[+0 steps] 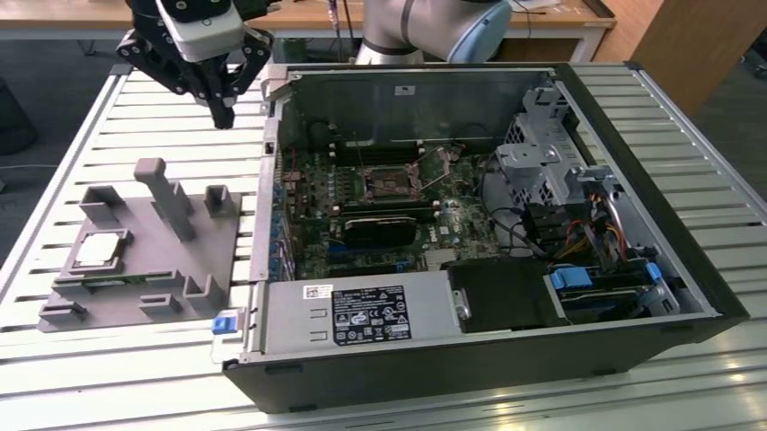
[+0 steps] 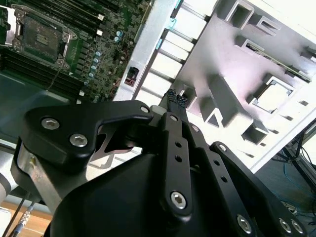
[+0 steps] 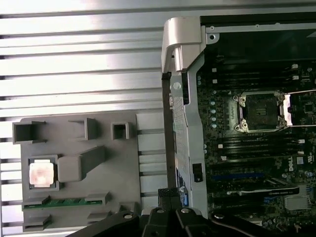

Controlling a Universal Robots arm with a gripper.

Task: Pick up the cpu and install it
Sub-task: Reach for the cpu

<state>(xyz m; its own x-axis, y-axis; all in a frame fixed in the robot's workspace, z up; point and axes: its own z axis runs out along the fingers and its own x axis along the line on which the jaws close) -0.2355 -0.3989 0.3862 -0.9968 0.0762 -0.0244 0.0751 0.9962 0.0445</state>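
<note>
Gripper (image 1: 223, 117) of mine hangs in the air over the slatted table (image 1: 120, 382), at about 10 o'clock in the exterior view. Its two black fingers are pressed together at the tips, and they hold nothing. I can see those closed tips in the first wrist view (image 3: 170, 193) and in the second wrist view (image 2: 175, 96) too.

The cpu (image 1: 100, 250) is a small, shiny square. It lies flat in a square pocket of the grey tray (image 1: 156, 256), at about 9 o'clock in the exterior view. From my fingertips it is down toward 7 o'clock and well apart from them. In the first wrist view the cpu (image 3: 41, 174) looks pale and bright in its pocket, and the tray (image 3: 113, 173) has tall posts around it.

The big open computer case (image 1: 480, 382) sits just beside the tray, at its 3 o'clock. Inside is a green board with a square socket (image 1: 390, 184). That socket (image 3: 260, 111) has its metal lid flipped open. It is well apart from the cpu.
</note>
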